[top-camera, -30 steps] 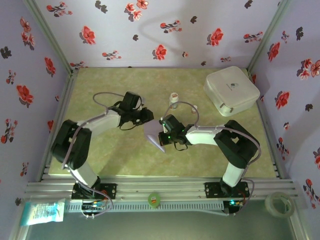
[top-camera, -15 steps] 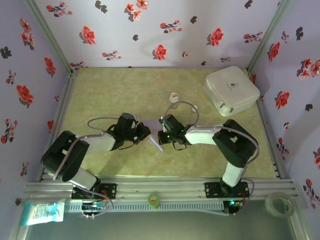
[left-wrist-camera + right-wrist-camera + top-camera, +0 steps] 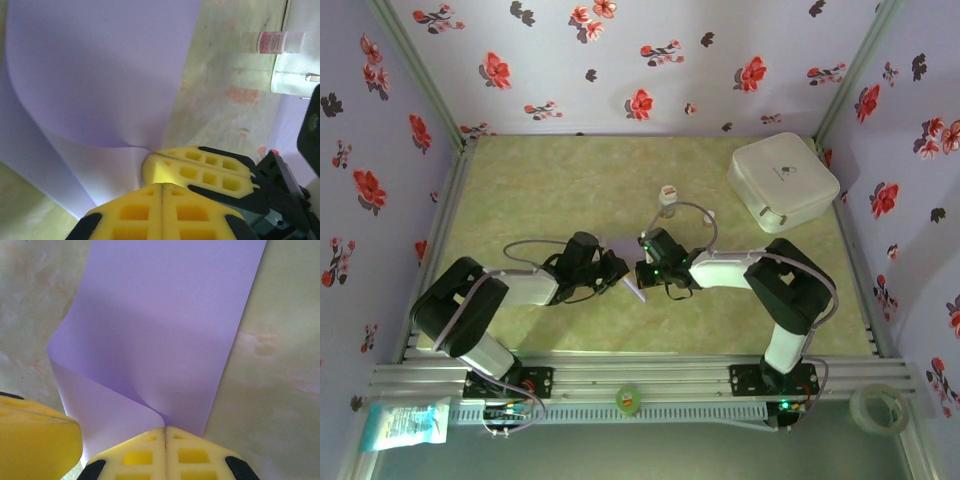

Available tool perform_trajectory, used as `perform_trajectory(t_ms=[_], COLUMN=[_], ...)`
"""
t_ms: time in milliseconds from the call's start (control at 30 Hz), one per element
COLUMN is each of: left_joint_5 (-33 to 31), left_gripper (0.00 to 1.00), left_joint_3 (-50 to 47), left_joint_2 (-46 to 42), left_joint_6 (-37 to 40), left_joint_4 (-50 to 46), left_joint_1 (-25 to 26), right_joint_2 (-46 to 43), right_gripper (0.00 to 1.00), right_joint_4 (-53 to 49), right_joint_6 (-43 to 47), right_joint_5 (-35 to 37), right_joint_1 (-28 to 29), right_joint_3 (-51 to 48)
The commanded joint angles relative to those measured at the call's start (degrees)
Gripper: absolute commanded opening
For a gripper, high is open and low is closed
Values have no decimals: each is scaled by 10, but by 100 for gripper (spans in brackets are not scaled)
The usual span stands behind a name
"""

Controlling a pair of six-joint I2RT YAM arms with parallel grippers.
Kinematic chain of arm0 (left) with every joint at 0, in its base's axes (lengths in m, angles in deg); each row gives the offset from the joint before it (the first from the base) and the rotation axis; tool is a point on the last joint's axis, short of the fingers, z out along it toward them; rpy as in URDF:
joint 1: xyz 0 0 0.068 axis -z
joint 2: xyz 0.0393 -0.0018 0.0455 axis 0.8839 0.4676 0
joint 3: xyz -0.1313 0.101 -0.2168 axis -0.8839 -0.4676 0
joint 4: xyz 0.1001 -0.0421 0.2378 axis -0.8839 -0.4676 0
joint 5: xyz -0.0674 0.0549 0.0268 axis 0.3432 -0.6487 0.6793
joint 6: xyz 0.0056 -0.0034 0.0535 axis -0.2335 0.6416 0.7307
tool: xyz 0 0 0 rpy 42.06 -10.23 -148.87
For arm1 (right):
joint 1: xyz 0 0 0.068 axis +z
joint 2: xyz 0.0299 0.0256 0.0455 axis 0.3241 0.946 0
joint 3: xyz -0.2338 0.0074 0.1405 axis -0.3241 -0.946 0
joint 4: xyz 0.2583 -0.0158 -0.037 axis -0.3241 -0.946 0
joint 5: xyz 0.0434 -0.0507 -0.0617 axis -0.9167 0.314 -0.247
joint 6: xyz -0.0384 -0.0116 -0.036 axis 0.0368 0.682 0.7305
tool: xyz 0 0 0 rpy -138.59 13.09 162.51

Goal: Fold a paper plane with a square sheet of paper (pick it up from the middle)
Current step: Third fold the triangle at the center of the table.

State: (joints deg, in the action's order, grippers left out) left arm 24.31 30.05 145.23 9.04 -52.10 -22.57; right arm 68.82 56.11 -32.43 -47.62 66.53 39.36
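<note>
The square sheet of paper [image 3: 623, 252] is pale lilac and curls over on itself in a loose fold [image 3: 160, 330], low over the table's middle. My right gripper [image 3: 165, 429] is shut on it, with the curled sheet running into the seam of its yellow fingers. In the top view that gripper [image 3: 640, 272] faces left. My left gripper [image 3: 613, 270] faces it tip to tip from the other side. Its jaws [image 3: 162, 186] are shut just short of the right gripper's fingers [image 3: 200, 170], beside the paper's lower flap [image 3: 90, 170]. No paper shows in its seam.
A white rounded box [image 3: 783, 182] stands at the back right. A small white bottle [image 3: 668, 197] stands just behind the grippers, and in the left wrist view it [image 3: 280, 41] lies close to the box. A tape roll [image 3: 877, 408] sits outside the table's front right.
My left arm has swung down and toward the table's front, and its gripper has closed. The paper has sunk lower between the two grippers. The right arm has barely moved.
</note>
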Motion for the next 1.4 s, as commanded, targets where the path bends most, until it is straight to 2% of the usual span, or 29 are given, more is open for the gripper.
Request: perform_trajectory(t_ms=[0,133,233,467,767,1000,1300,1367], left_joint_5=[-14,-1,3,-1,-3,-18,-21,-22], left_gripper=[0,0,0,0,0,0,0,0], left_joint_3=[-13,-17,-13,-2,3,9,9,10], left_joint_2=[-10,8,16,21,35,31,51,47], left_joint_6=[2,-13,-17,-1,9,42,51,54], left_joint_4=[4,68,79,24,9,-79,-85,-91], left_joint_1=[4,4,4,4,4,0,-6,-6], right_joint_2=[17,15,16,18,20,19,16,4], right_gripper=[0,0,0,0,0,0,0,4], right_joint_4=[-43,-41,-42,-40,-37,-37,-39,-43], right_joint_6=[7,8,9,8,6,9,7,7], right_joint_5=[23,27,27,24,18,17,2,2], right_joint_1=[-4,-4,-4,-4,-4,-4,-4,-4], right_joint_3=[11,6,6,4,4,3,18,23])
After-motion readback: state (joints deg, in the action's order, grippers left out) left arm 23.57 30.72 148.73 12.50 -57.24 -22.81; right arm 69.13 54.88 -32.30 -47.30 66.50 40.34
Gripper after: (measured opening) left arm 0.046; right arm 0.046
